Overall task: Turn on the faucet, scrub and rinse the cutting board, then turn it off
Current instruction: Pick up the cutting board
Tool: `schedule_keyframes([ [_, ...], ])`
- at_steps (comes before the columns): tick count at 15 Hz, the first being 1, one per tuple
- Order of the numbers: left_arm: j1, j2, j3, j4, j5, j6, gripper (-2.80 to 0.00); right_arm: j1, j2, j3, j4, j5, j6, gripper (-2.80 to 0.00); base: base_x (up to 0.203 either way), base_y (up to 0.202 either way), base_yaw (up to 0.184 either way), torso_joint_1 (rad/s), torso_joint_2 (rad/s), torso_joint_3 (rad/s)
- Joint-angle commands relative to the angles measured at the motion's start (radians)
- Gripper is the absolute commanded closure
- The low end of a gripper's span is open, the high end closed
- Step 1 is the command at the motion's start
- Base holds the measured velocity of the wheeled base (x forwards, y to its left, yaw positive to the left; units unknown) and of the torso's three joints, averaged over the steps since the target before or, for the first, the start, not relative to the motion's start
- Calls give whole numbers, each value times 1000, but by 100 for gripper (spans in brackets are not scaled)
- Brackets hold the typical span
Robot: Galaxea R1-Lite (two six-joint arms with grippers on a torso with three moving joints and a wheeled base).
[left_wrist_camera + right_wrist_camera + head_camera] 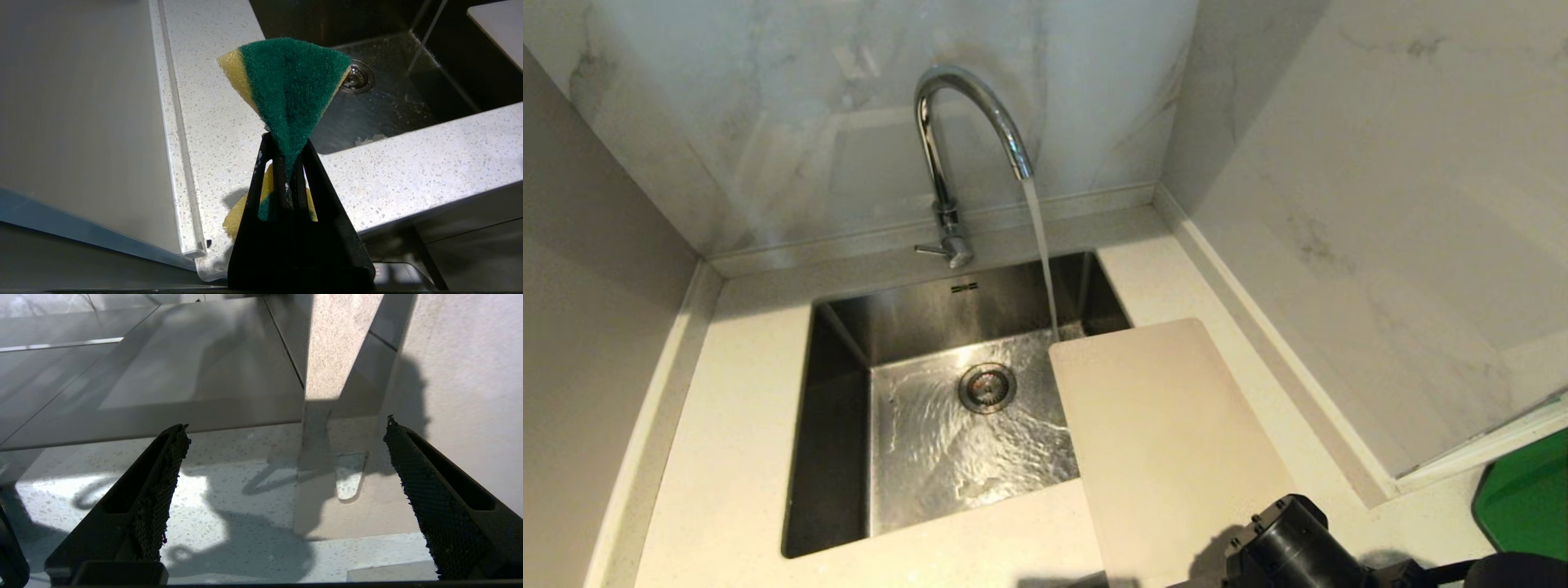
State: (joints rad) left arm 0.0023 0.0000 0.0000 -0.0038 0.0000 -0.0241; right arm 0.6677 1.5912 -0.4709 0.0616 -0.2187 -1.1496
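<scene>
The chrome faucet (964,114) is running, and its stream (1042,261) falls into the steel sink (841,425) just past the far corner of the cutting board. Its thin lever (929,249) points left. The cream cutting board (1168,441) lies flat on the counter to the right of the sink, with its left edge over the basin. My right arm (1290,547) is at the board's near end. My right gripper (286,424) is open and empty over the board's end (380,514) with its handle slot (349,477). My left gripper (286,143) is shut on a green-and-yellow sponge (290,77), near the sink's front left corner.
Marble walls close in behind and to the right of the speckled counter (727,457). A bright green slab (1527,498) sits at the far right edge. The drain (987,387) lies in the wet sink floor. A grey wall panel (77,122) stands to the left.
</scene>
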Motion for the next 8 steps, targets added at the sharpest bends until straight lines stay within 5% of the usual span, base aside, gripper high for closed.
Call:
schedule_keyframes([
  [1, 1, 2, 2, -1, 1, 0, 0, -22, 59, 3, -37, -1, -6, -280, 0, 0, 0, 0, 0, 0],
  [8, 1, 2, 3, -1, 2, 0, 0, -45, 104, 3, -54, 1, -3, -280, 0, 0, 0, 0, 0, 0],
])
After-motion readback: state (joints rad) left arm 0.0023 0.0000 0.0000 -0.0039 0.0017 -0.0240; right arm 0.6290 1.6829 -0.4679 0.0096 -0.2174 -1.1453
